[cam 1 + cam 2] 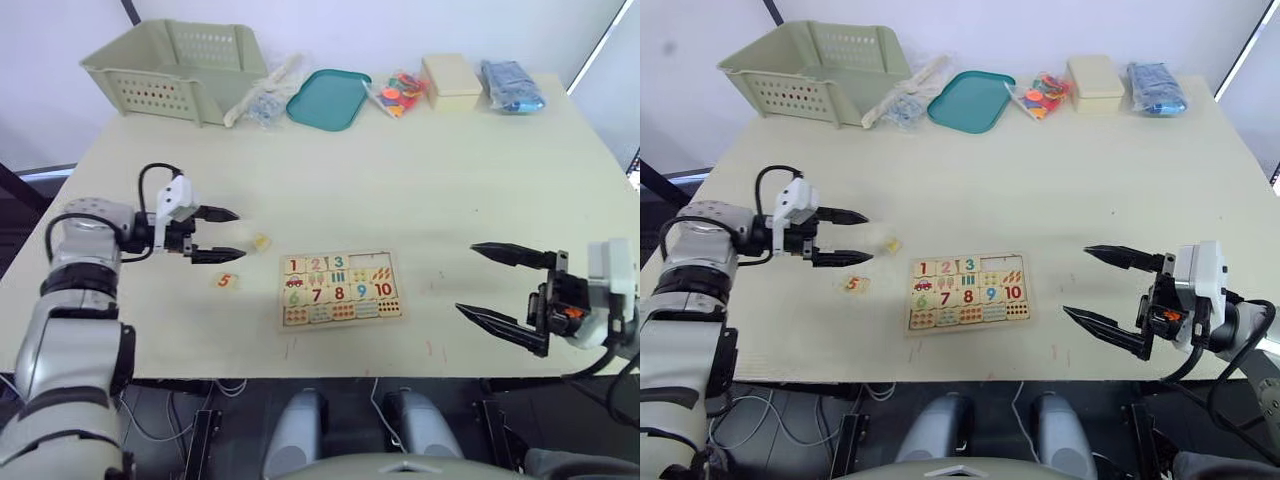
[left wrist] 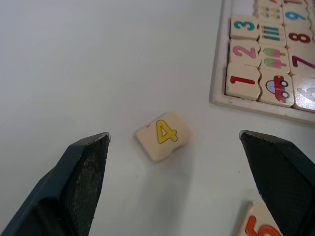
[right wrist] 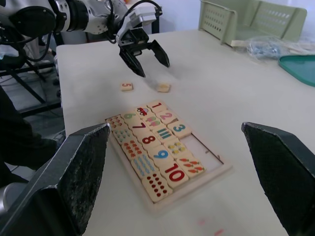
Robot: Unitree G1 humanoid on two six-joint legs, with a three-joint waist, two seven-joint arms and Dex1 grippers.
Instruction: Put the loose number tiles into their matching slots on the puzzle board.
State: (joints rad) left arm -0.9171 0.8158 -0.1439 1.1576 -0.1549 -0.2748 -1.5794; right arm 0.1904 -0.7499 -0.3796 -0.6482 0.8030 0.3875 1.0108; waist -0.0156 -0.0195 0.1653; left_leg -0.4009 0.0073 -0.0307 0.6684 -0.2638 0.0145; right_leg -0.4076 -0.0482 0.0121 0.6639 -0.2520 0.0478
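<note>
The puzzle board (image 1: 340, 290) lies flat near the table's front, with tiles 1, 2 and 3 seated in its top row and two bare slots to their right. A loose tile with a yellow 4 (image 2: 163, 135) rests on the table left of the board (image 2: 216, 96). Nearer the front edge lies a tile with an orange 5 (image 1: 226, 281). My left gripper (image 1: 228, 235) hovers open just left of the 4 tile (image 1: 261, 241), nothing between its fingers. My right gripper (image 1: 492, 283) stands open well right of the board, empty.
Along the far edge sit a pale green basket (image 1: 175, 68), a clear bag (image 1: 262, 100), a teal tray (image 1: 328, 98), a heap of bright plastic pieces (image 1: 398, 93), a cream box (image 1: 451, 81) and a blue packet (image 1: 510, 86).
</note>
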